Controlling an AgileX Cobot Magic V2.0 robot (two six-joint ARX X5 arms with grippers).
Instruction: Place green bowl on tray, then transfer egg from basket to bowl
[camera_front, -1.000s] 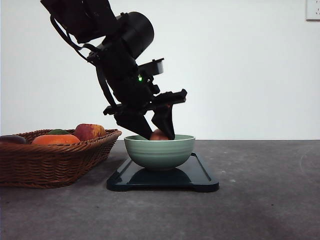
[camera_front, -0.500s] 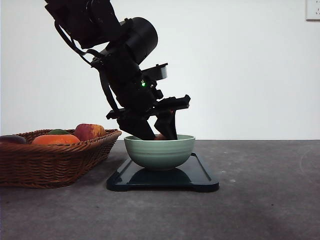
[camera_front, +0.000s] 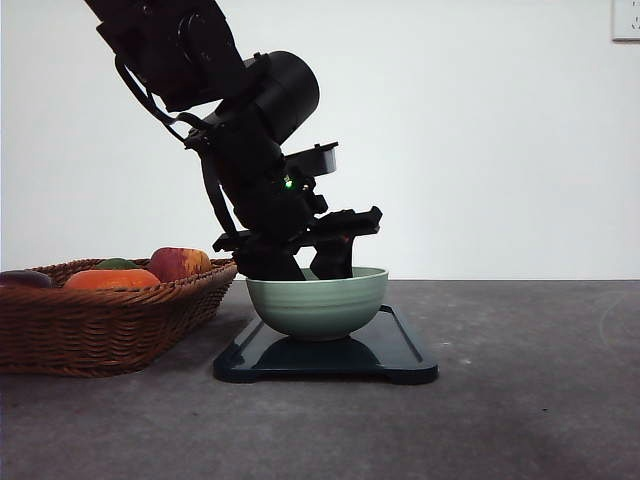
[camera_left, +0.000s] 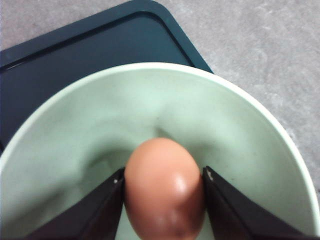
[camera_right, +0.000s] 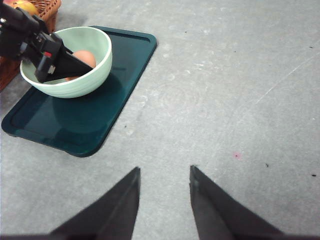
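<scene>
Upright egg (camera_left: 164, 192) between left pincer (camera_left: 164, 200) fingers

Low front cam, two wrist cams; shared: green bowl (camera_front: 317, 302), tray (camera_right: 107, 112).

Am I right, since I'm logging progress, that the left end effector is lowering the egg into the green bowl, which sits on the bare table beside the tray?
Not quite. The green bowl sits on the tray, not on the bare table, as the front view shows. The rest holds: the left end effector holds the egg inside the bowl.

Egg (camera_right: 85, 58) in green bowl (camera_right: 70, 62) on tray (camera_right: 85, 110).
</scene>
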